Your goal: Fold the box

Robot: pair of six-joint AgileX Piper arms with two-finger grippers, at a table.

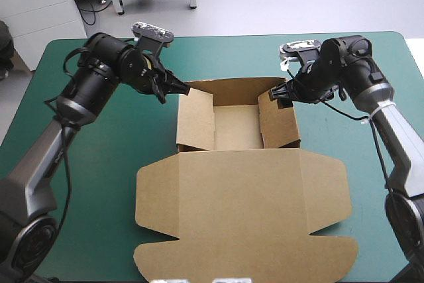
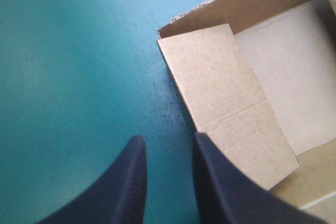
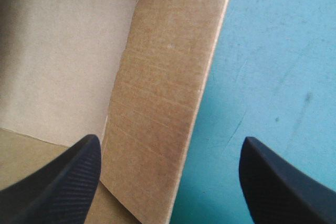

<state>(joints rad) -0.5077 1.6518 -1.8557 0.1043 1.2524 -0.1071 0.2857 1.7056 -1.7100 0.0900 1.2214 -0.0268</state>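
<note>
Both jaws apart, left narrowly, right wide over box (image 1: 238,197) wall, teal-green cover (image 1: 112,164).

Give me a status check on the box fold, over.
Left tool slightly open, beside the box, at its left wall. Right tool wide open over the right wall. Walls up, lid flat. No obstruction seen.

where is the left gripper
In the high view, the left gripper hovers over the teal-green cover by the box, just outside its far-left corner.
</note>
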